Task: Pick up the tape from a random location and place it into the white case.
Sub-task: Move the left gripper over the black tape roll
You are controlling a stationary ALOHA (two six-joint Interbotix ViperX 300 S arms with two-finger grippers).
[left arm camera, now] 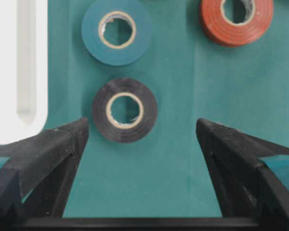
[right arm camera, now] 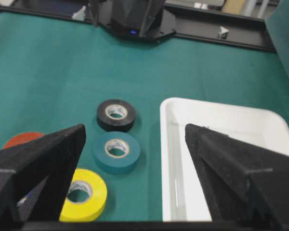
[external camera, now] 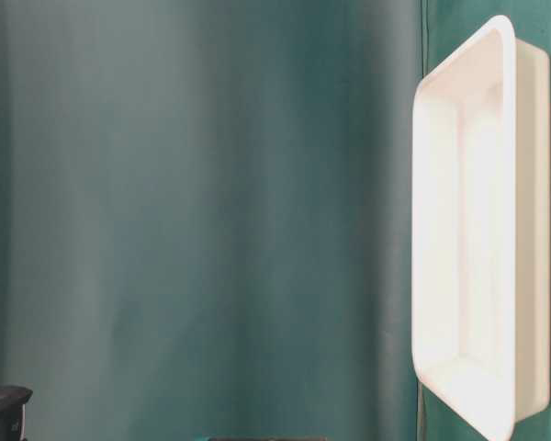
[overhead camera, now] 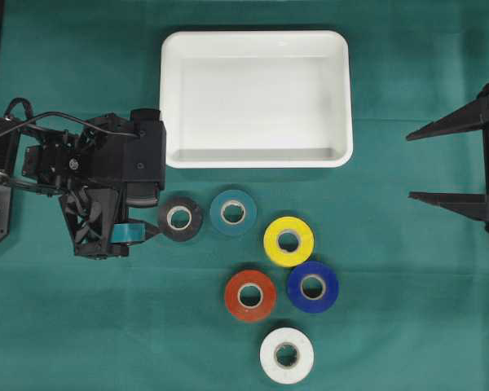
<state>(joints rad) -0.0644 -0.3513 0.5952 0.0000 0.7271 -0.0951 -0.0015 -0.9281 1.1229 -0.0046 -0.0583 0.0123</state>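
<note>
Black tape (overhead camera: 180, 217) lies flat on the green surface (overhead camera: 407, 326), at about 7 o'clock from the white case (overhead camera: 257, 99), which holds nothing. Teal roll (overhead camera: 233, 212) sits just beside it at 3 o'clock. Left tool (left arm camera: 142, 132) is spread wide with nothing between its fingers, the roll just ahead of the tips. Right tool (overhead camera: 428, 163) is also spread, parked well apart. To do it well: centre over the black roll, drop straight, keep the fingers off the teal roll, then pinch across the outer wall.
</note>
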